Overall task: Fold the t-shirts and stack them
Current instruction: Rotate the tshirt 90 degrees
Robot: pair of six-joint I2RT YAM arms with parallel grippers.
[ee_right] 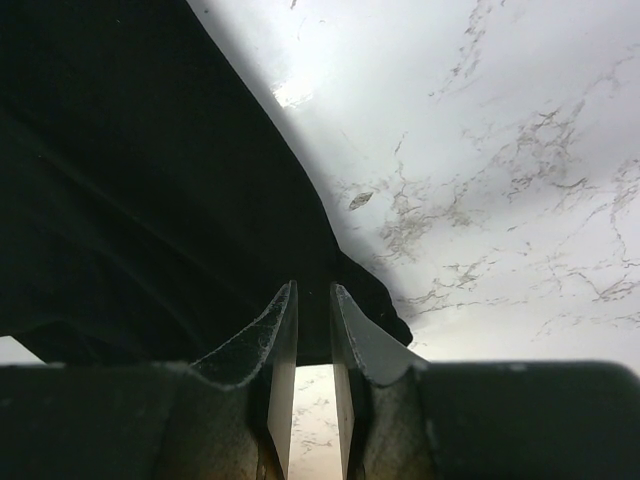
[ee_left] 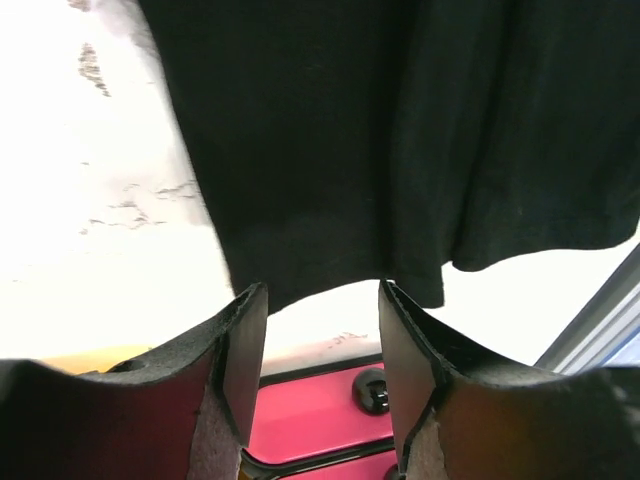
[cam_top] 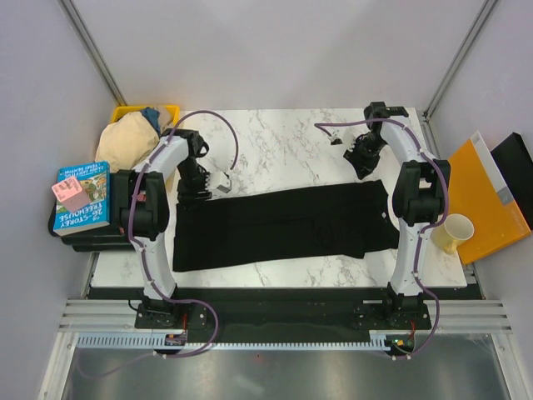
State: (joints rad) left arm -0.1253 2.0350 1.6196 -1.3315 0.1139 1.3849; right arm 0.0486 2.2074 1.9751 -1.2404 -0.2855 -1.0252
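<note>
Robot lab cell. Evidence: plain grey partition walls [cam_top: 275, 50] on metal posts [cam_top: 88, 42], a marble-look bench [cam_top: 291, 133], my left arm [cam_top: 154, 258] and right arm [cam_top: 408, 250] bolted to an aluminium rail [cam_top: 283, 315] along the bench's near edge, and loose purple cables [cam_top: 236, 146].

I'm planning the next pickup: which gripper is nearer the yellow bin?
Left. The left gripper is at the black t-shirt's far left corner, close to the yellow bin; the right gripper is across the table at the shirt's far right corner.
</note>
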